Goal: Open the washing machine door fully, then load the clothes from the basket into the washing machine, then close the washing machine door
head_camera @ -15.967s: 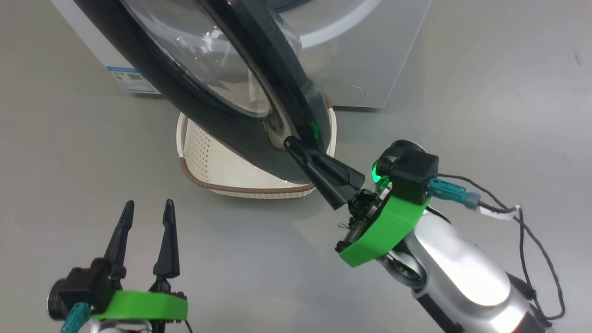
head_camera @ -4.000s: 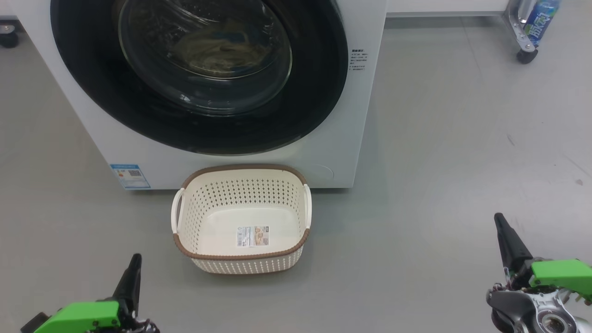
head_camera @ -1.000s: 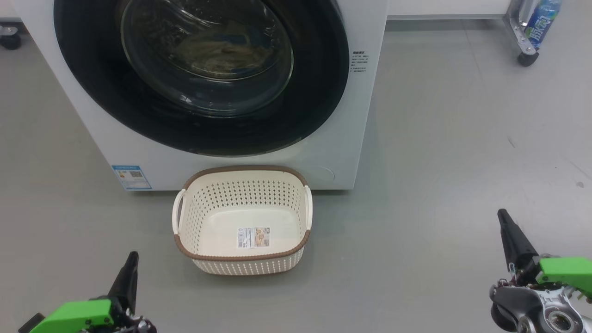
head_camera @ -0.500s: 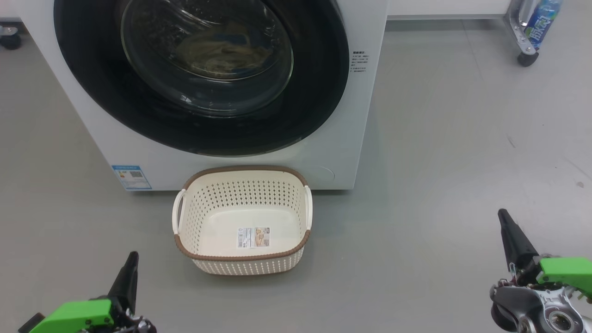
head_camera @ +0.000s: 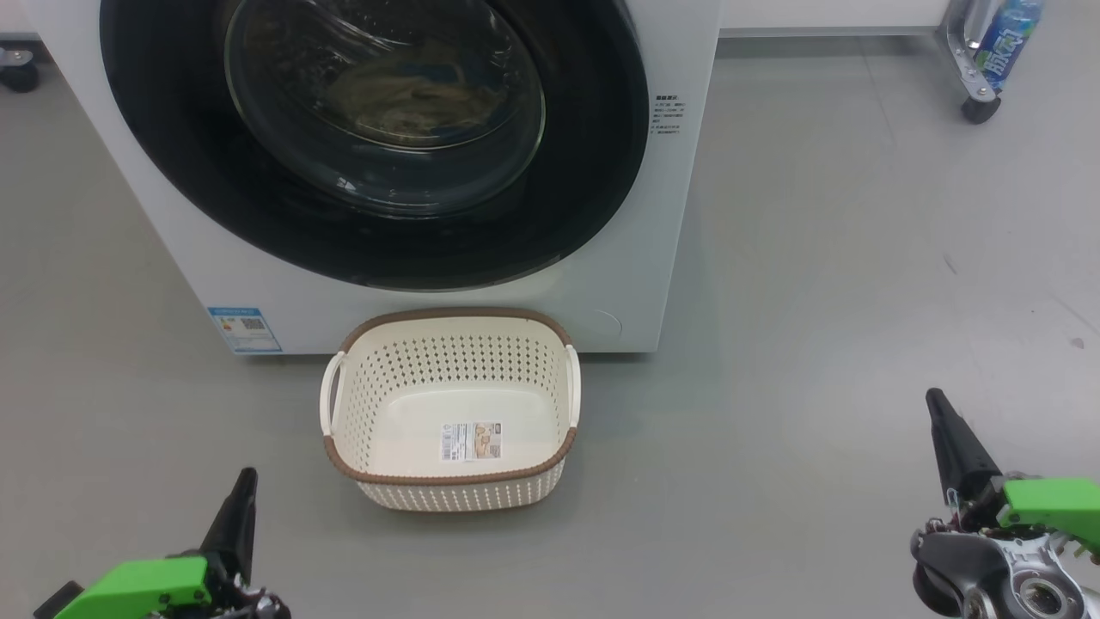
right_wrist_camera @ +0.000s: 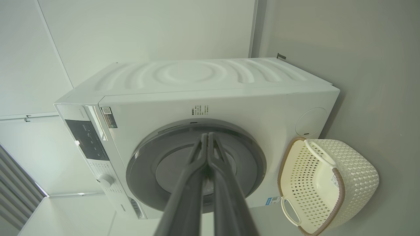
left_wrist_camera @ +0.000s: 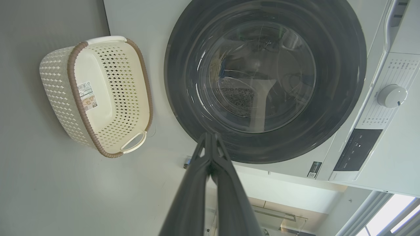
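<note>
Washing machine door (head_camera: pixel 382 129) looks shut against the washing machine (head_camera: pixel 679 215), upper centre of the head view. Clothes (head_camera: pixel 412 90) show as a pale mass through it. Basket (head_camera: pixel 447 361) is bare, lower centre, just in front of the machine.

Judged: loading and closing are done. To finish well, confirm the door sits flush all round and keep the arms off it.

Left hand (head_camera: pixel 246 481) at lower left and right hand (head_camera: pixel 938 408) at lower right are both pinched together, holding and touching nothing.

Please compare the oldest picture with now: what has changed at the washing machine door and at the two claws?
The washing machine door, then swung out over the basket with the right claw at its edge, is now shut. The right claw has left it and drawn back low on the right. The left claw, open then, is now shut. The basket stays empty, in its place.
</note>
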`<state>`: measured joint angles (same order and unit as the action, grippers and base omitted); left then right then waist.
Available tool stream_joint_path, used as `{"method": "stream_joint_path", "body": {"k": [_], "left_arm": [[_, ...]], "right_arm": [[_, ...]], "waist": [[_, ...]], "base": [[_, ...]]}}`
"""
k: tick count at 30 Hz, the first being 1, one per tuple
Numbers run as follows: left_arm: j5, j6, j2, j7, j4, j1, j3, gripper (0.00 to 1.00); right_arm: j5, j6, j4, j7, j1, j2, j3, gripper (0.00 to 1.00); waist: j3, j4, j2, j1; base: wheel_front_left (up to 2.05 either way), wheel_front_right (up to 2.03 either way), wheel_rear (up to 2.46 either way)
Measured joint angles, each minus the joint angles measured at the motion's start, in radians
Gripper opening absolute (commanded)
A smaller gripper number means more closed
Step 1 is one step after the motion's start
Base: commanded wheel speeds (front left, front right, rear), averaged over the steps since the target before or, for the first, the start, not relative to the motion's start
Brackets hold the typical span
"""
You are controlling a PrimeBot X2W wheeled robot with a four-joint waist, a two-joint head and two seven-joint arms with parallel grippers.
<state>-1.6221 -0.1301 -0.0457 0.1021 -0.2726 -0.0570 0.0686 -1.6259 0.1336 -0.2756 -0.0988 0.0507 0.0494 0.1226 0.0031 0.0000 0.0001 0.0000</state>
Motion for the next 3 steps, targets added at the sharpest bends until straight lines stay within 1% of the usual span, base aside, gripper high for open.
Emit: {"method": "stream_joint_path", "body": {"k": [3], "left_arm": [[0.002,0.0,0.0,0.001,0.0,0.0,0.0,0.0]], "right_arm": [[0.005,0.0,0.0,0.0,0.0,0.0,0.0,0.0]], "waist": [[0.0,0.0,0.0,0.0]], "base": [[0.0,0.0,0.0]]}}
